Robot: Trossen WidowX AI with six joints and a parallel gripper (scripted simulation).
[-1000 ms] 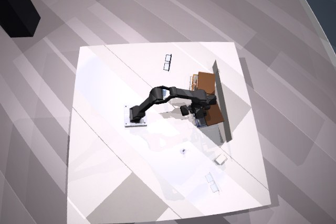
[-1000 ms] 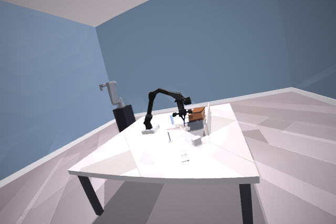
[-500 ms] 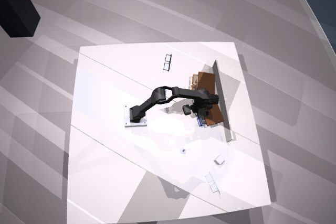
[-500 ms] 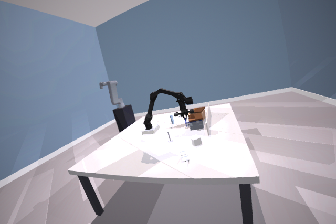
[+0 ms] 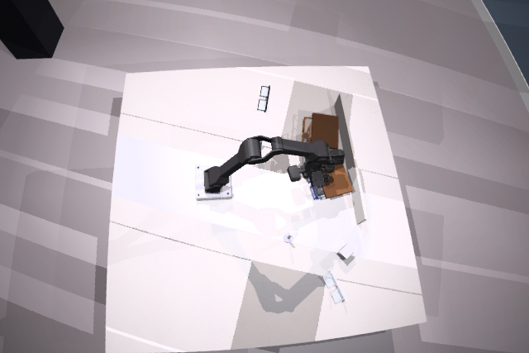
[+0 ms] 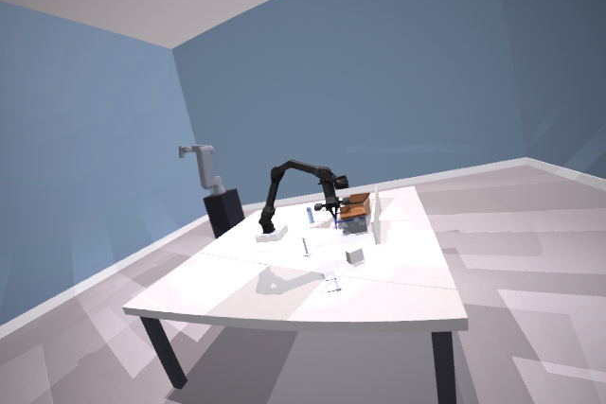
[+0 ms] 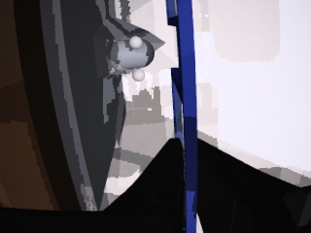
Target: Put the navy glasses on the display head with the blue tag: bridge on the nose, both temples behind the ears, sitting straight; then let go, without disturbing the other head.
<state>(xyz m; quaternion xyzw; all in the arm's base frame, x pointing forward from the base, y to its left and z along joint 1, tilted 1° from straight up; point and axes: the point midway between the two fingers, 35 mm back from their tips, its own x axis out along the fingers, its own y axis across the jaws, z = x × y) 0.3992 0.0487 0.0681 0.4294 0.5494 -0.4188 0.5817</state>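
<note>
- Navy glasses, gripped between the closed fingers of the gripper, are just in front of the nearer display head; whether they touch it, I cannot tell.
- That head has a brown top and a grey face; its tag cannot be made out.
- Beside it is another brown-topped head, with orange-brown glasses at its front.
- Behind both heads rises an upright panel.
- A small grey block sits near clear-lensed glasses.
- Dark-framed glasses lie well apart.
</note>
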